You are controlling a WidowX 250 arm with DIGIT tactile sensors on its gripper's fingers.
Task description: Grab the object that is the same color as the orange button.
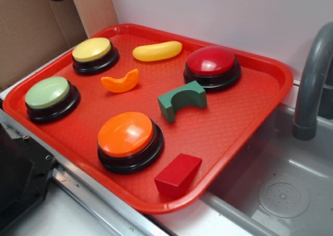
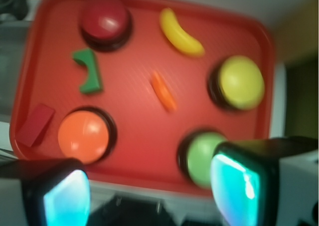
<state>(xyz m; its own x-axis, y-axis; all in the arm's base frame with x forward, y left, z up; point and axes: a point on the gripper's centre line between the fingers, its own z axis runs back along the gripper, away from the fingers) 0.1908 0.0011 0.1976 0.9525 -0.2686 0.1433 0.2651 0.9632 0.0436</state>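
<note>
Your gripper (image 2: 149,196) is spread wide; the small orange crescent-shaped plastic piece (image 2: 164,91) lies well ahead, between the jaws' lines, its long axis slanted.

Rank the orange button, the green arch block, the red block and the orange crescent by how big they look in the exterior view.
1. orange button
2. green arch block and red block: look alike, and the red one sits nearer the camera, so unranked
3. orange crescent

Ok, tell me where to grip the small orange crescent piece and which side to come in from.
Probably come straight down from above and pinch the orange crescent across its thick middle, fingers on its two side faces. It rests on its outer curve on the red tray, its tips taper, and it sits apart from the yellow button and green arch block. The gripper looks open.
</note>
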